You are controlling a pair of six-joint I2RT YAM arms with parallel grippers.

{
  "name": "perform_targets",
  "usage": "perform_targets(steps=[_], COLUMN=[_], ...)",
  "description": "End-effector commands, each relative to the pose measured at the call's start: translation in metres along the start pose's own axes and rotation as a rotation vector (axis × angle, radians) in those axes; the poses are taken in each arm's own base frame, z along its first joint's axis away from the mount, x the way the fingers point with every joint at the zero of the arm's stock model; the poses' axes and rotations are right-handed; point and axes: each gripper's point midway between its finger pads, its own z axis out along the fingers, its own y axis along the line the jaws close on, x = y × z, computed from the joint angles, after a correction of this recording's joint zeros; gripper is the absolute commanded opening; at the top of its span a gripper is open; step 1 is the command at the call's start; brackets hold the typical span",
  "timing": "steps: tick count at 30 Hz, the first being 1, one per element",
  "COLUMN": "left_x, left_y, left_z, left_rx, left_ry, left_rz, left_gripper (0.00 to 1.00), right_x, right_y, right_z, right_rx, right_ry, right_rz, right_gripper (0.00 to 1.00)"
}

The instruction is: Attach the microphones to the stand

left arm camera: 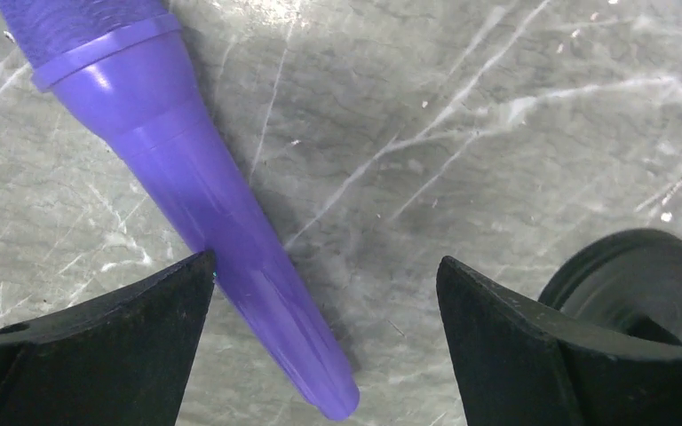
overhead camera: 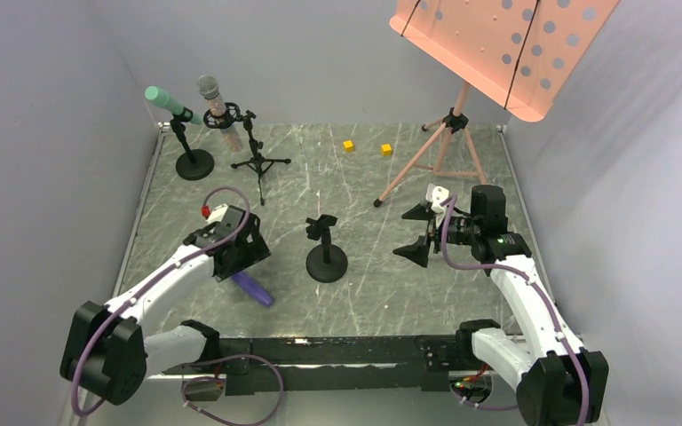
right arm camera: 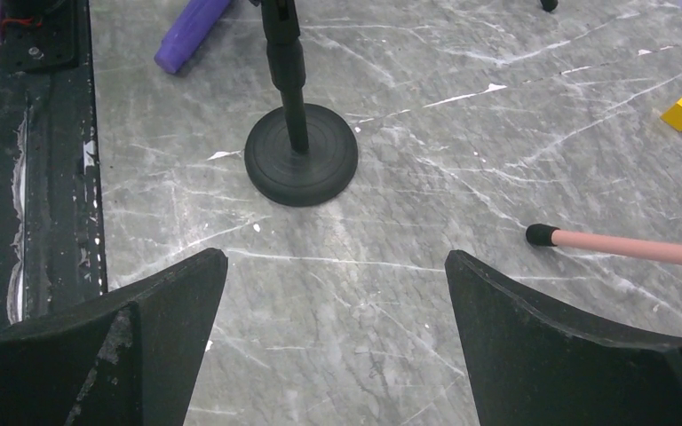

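Observation:
The purple microphone [overhead camera: 255, 288] lies flat on the table; in the left wrist view [left arm camera: 195, 191] its tapered handle runs between my spread jaws, close to the left finger. My left gripper [overhead camera: 241, 259] is open just above it; it also shows in the left wrist view [left arm camera: 324, 271]. The teal-green microphone [overhead camera: 169, 100] sits in a round-base stand [overhead camera: 194, 163] at back left. The glittery pinkish-tan microphone [overhead camera: 216, 105] sits in the tripod stand [overhead camera: 258, 161]. An empty round-base stand [overhead camera: 326, 257] is mid-table, also in the right wrist view [right arm camera: 300, 160]. My right gripper [overhead camera: 417, 232] is open and empty.
A pink music stand [overhead camera: 497, 49] on a tripod [overhead camera: 444, 146] stands at back right; one foot [right arm camera: 542, 234] is near my right gripper. Two yellow cubes [overhead camera: 348, 145] [overhead camera: 386, 149] lie at the back. Grey walls close both sides.

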Motion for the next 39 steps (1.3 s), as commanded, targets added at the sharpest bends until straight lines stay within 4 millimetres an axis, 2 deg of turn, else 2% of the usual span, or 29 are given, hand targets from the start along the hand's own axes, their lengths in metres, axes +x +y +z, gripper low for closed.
perform_targets(steps=[1, 9, 11, 15, 21, 22, 24, 27, 28, 30, 34, 39], left_x=[-0.005, 0.012, 0.022, 0.039, 0.054, 0.054, 0.054, 0.051, 0.049, 0.044, 0.028, 0.008], left_y=[0.008, 0.023, 0.027, 0.027, 0.025, 0.023, 0.02, 0.015, 0.013, 0.008, -0.007, -0.035], left_z=[0.003, 0.016, 0.02, 0.025, 0.031, 0.031, 0.032, 0.031, 0.03, 0.025, 0.001, -0.038], left_rx=[-0.116, -0.194, -0.206, -0.198, -0.211, -0.209, -0.205, -0.186, -0.177, -0.154, -0.061, 0.177], left_ry=[-0.017, 0.01, 0.031, 0.053, 0.078, 0.078, 0.079, 0.071, 0.067, 0.057, -0.01, -0.13], left_rz=[-0.064, -0.094, -0.119, -0.155, -0.143, -0.136, -0.12, -0.096, -0.085, -0.068, -0.007, 0.109], left_gripper=[0.99, 0.97, 0.94, 0.75, 0.68, 0.63, 0.48, 0.18, 0.11, 0.06, 0.03, 0.01], right_x=[-0.011, -0.01, -0.009, -0.008, -0.008, -0.008, -0.008, -0.008, -0.008, -0.008, -0.008, -0.009], right_y=[-0.001, 0.001, 0.001, 0.001, 0.001, 0.001, 0.001, 0.001, 0.0, 0.0, 0.001, 0.0], right_z=[-0.001, -0.001, 0.0, 0.0, 0.0, 0.0, -0.001, -0.001, -0.001, -0.001, -0.002, -0.003], right_rx=[-0.01, -0.026, -0.028, -0.027, -0.03, -0.029, -0.027, -0.025, -0.024, -0.023, -0.026, -0.02], right_ry=[-0.026, -0.024, -0.025, -0.02, -0.02, -0.021, -0.018, -0.017, -0.017, -0.016, -0.015, -0.012], right_rz=[-0.06, -0.057, -0.057, -0.055, -0.057, -0.057, -0.057, -0.058, -0.059, -0.061, -0.065, -0.072], right_gripper=[1.0, 1.0, 1.0, 1.0, 1.0, 1.0, 1.0, 1.0, 1.0, 1.0, 1.0, 1.0])
